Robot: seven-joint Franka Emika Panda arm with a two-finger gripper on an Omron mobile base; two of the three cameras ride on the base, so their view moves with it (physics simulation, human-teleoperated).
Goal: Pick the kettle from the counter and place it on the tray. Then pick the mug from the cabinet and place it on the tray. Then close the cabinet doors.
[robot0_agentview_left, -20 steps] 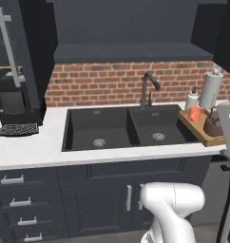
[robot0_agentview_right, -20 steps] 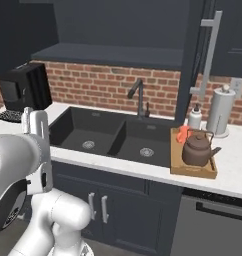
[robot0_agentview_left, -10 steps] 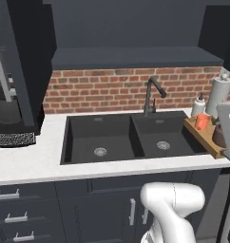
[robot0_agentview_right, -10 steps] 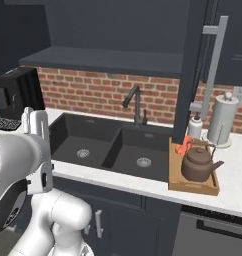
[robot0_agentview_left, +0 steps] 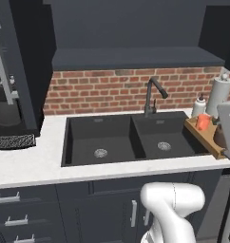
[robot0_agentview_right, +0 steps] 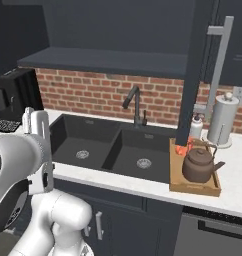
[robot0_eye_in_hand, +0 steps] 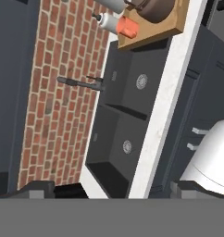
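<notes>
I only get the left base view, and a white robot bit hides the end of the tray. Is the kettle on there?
Observer: Yes. In the right base view, the kettle sits on the tray.
Operator: Is the cabinet door next to it shut?
Observer: No. The cabinet door stands open, edge-on above the tray.
Operator: Is the gripper holding something?
Observer: No. In the hand view, the gripper is open, with nothing between its tips.
</notes>
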